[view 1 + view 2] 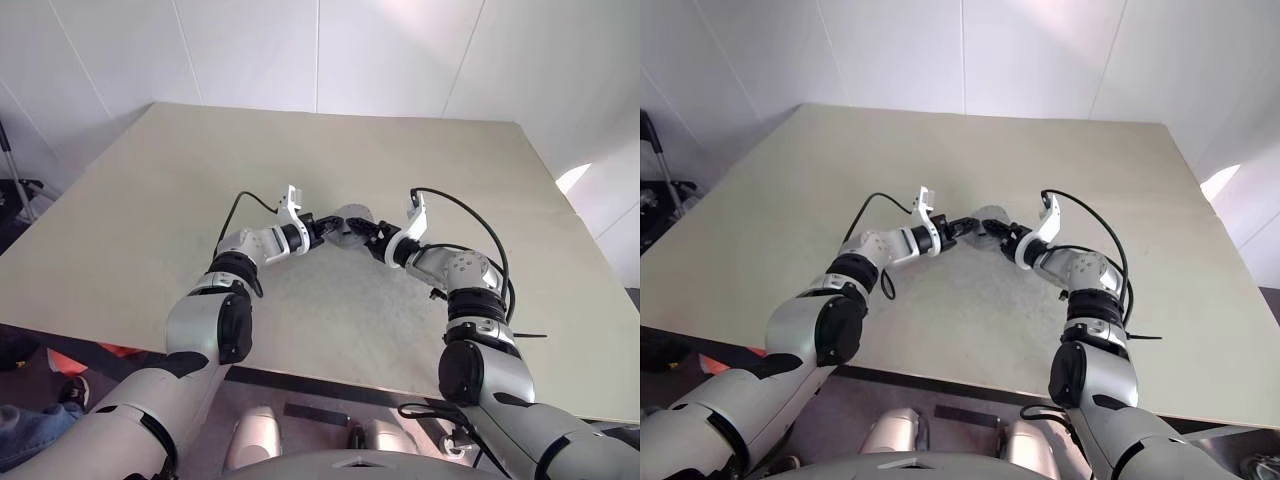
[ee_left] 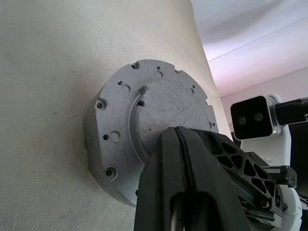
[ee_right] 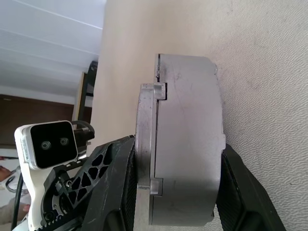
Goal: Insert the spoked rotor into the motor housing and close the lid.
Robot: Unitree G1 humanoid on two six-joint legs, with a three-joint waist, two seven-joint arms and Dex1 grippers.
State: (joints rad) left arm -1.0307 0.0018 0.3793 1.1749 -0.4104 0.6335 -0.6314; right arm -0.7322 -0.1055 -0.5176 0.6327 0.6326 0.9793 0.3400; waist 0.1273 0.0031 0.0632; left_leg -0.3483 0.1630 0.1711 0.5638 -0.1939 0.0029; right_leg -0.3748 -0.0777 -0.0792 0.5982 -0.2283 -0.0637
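Closed silver motor housing [image 3: 185, 139] with its lid [image 2: 149, 125] on, above mid tabletop [image 1: 150, 220], right gripper [image 1: 372, 236] clamped across it, left gripper [image 1: 322, 231] fingers pressed together against the lid.

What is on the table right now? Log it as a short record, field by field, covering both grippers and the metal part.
surface: beige table
part: grey metal motor housing with the lid seated flat on it
position: near the table's middle, between both grippers
left gripper: shut, fingers pressed together, tips at the lid's face
right gripper: one finger on either side of the assembly, straddling lid and housing
rotor: not visible from outside
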